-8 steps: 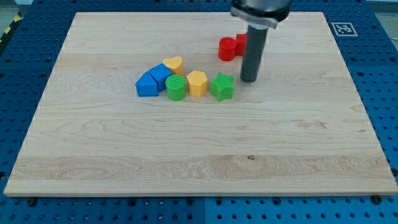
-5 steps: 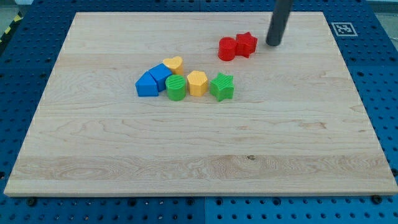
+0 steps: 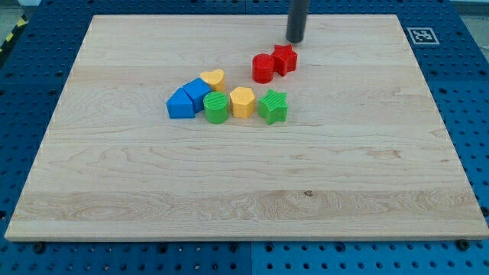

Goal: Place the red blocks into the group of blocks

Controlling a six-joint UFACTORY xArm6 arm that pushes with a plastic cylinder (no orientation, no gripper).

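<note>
1. The red star block (image 3: 286,58) and red round block (image 3: 263,68) touch each other, just below and left of my tip (image 3: 296,40).
2. My tip, a bare rod holding nothing, stands apart from them.
3. Further below-left sits the group: green star block (image 3: 273,106), yellow hexagonal block (image 3: 242,101), green round block (image 3: 217,108), yellow heart block (image 3: 213,78), two blue blocks (image 3: 188,99).

Tip (image 3: 296,40) down on wooden board (image 3: 114,198) near the view's top, just above red star block (image 3: 285,59), small gap visible between them. Red star touching red cylinder block (image 3: 263,68) on its left; pair sits above-right of the cluster, apart from it. Cluster along one row: blue blocks (image 3: 187,99), green cylinder (image 3: 216,108), yellow hexagon block (image 3: 242,101), green star (image 3: 273,106), with yellow heart block (image 3: 213,79) tucked behind the blue ones.
</note>
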